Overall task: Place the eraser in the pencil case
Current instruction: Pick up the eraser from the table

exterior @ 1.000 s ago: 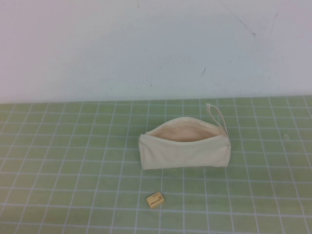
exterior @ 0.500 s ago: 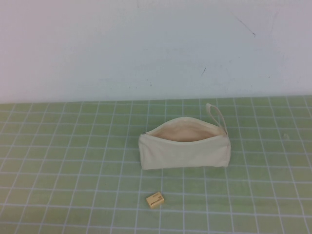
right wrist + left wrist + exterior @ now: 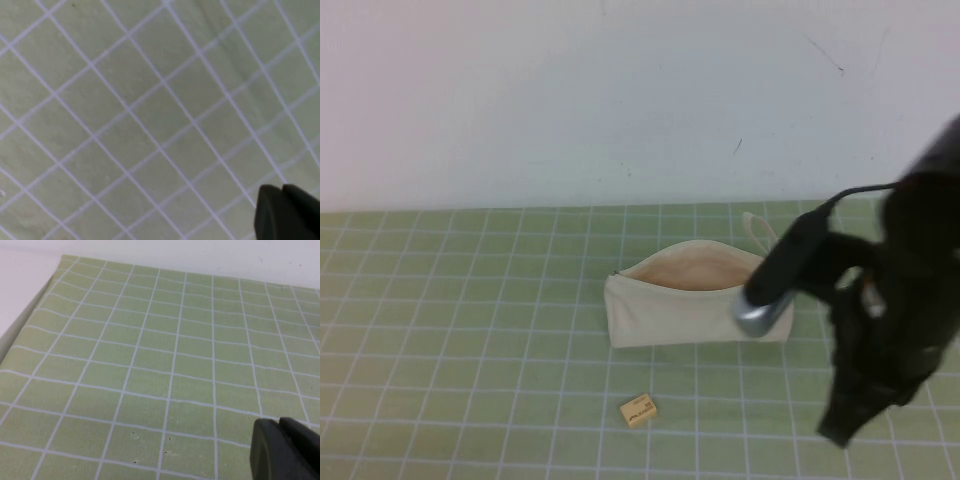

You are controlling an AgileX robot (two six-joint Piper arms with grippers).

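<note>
The cream-white pencil case (image 3: 675, 312) lies on the mat's middle with its zip open, showing the beige lining; its wrist loop (image 3: 756, 227) is at the right end. The tan-yellow eraser (image 3: 639, 410) lies on the mat in front of the case, apart from it. My right arm reaches in from the right, blurred, and covers the case's right end; my right gripper (image 3: 842, 430) hangs right of the eraser and shows shut and empty over bare mat in the right wrist view (image 3: 281, 192). My left gripper (image 3: 280, 426) is shut and empty over bare mat, out of the high view.
A green cutting mat with a white grid (image 3: 470, 330) covers the table, with a white wall (image 3: 570, 100) behind it. The mat's left edge (image 3: 30, 315) shows in the left wrist view.
My right arm has swung into the high view from the right and now covers the pencil case's right end. The case and the eraser have not moved.
</note>
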